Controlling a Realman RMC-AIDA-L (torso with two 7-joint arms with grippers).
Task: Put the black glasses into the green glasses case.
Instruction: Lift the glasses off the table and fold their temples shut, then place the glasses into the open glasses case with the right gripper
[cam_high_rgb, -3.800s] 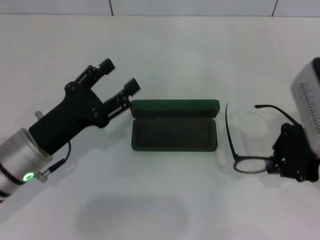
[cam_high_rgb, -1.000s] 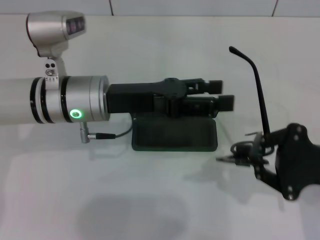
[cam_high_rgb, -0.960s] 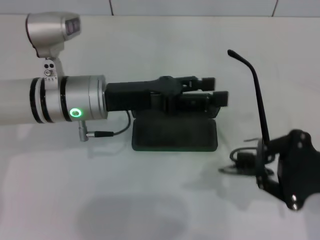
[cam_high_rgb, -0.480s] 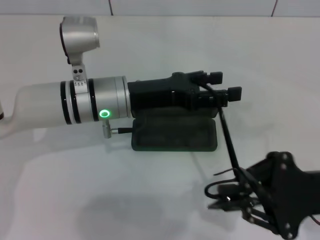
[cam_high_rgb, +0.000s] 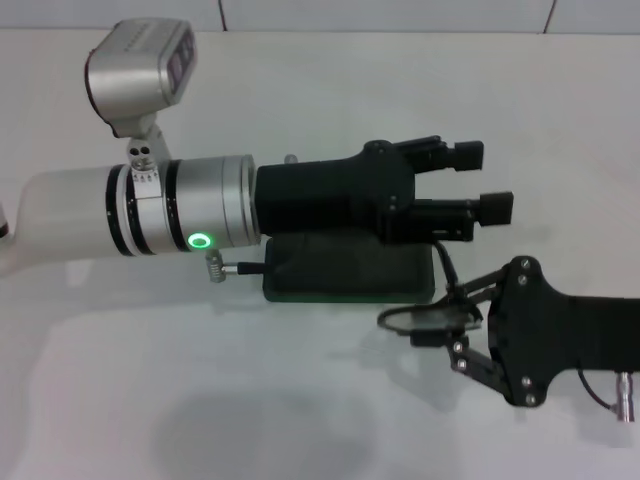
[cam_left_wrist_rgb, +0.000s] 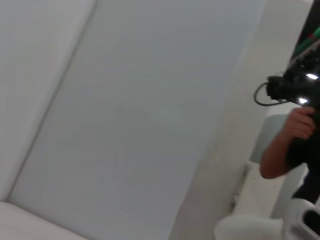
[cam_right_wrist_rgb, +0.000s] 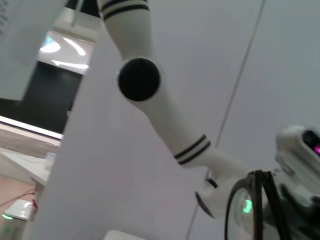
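Note:
The green glasses case (cam_high_rgb: 345, 272) lies open at mid-table, its lid and back hidden under my left arm. My left gripper (cam_high_rgb: 481, 181) hangs above the case's right end, with its two fingers (cam_high_rgb: 466, 154) apart and nothing between them. My right gripper (cam_high_rgb: 455, 338) is just in front of the case's right corner, shut on the black glasses (cam_high_rgb: 412, 320). One lens loop sticks out to the left and a temple arm rises toward the case. The glasses also show in the right wrist view (cam_right_wrist_rgb: 244, 207), close to the camera.
The white table (cam_high_rgb: 300, 420) spreads in front of the case, and a tiled wall edge runs along the back. The left arm's silver forearm (cam_high_rgb: 170, 205) spans the left half of the table. A person's arm (cam_left_wrist_rgb: 280, 150) shows far off in the left wrist view.
My right gripper has carried the glasses up from the table's front right to the case's right front corner. My left gripper has shifted right and its fingers have stayed open.

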